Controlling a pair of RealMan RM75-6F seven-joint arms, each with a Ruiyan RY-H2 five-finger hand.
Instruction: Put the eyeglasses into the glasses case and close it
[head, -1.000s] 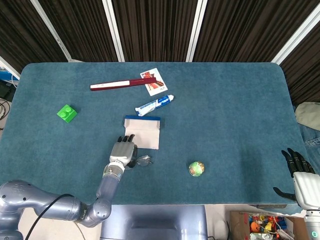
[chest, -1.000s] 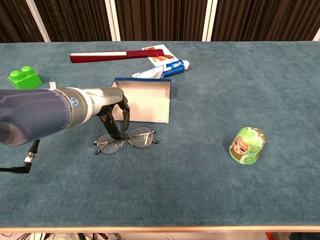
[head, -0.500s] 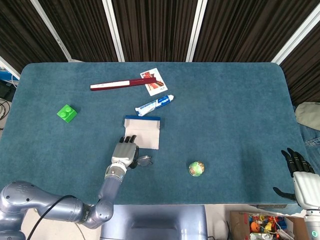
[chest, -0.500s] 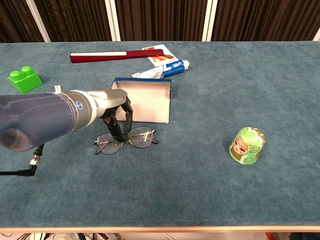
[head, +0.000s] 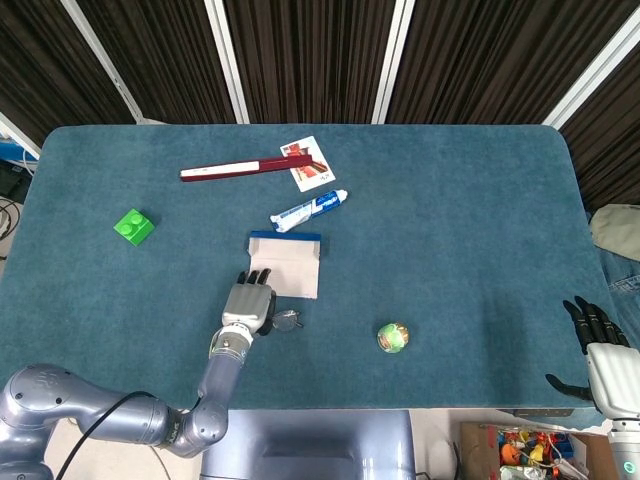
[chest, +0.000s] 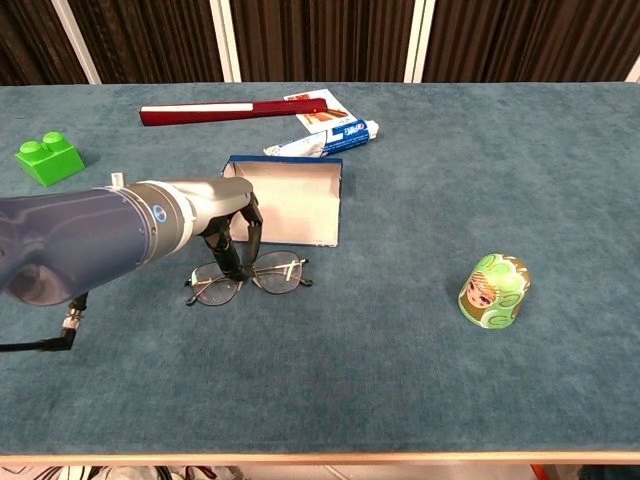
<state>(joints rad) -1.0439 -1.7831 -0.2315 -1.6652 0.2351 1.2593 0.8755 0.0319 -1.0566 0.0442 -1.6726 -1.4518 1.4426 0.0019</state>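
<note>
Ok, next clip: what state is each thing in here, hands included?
Glasses: folded, on the table, outside the case, left hand's fingertips at the bridge.
Case: open, empty.
Left hand: fingers down on the glasses; grip not clear.
Right hand: open, idle at the table's edge.
Toothpaste tube: lying flat.
Doll: standing upright.

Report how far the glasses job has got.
Done: the case lies open. In hand: the left hand has its fingers down at the glasses, which lie on the table in front of the case; grip unclear. Left: putting them in, closing the case. The right hand is idle.
</note>
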